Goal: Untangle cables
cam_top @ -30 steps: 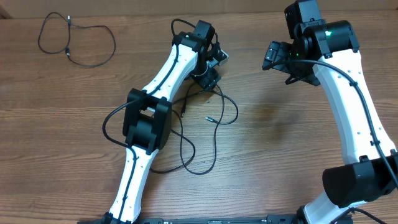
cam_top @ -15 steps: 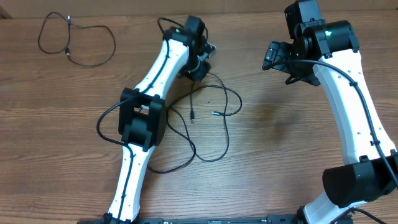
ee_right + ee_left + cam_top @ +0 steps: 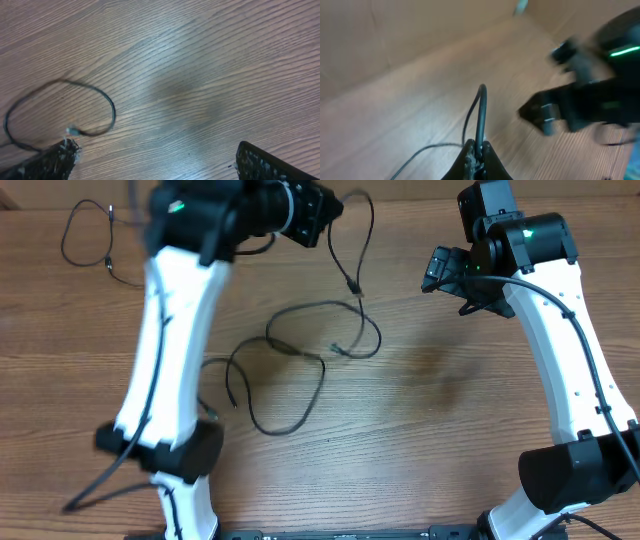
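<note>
My left gripper (image 3: 332, 208) is raised over the back of the table, shut on a thin black cable (image 3: 366, 225). That cable arcs up from the jaws and hangs down to a plug (image 3: 354, 286). In the left wrist view the cable (image 3: 480, 112) stands pinched between the closed fingertips of the left gripper (image 3: 479, 149). More cables (image 3: 290, 360) lie in loose crossing loops at the table's middle. My right gripper (image 3: 447, 280) hovers open at the back right, holding nothing. The right wrist view shows the right gripper (image 3: 157, 165) wide open over bare wood, with a cable loop (image 3: 102, 97) and a silvery plug (image 3: 72, 131) near its left finger.
A separate black cable (image 3: 125, 245) lies looped at the back left of the wooden table (image 3: 450, 400). The raised left arm (image 3: 170, 350) hides part of the left side. The right arm (image 3: 570, 350) stands along the right edge.
My left gripper closed on a cable and lifted it up and back, with the arm swinging leftward. The tangle on the table was dragged left and spread out. The right arm has not moved.
</note>
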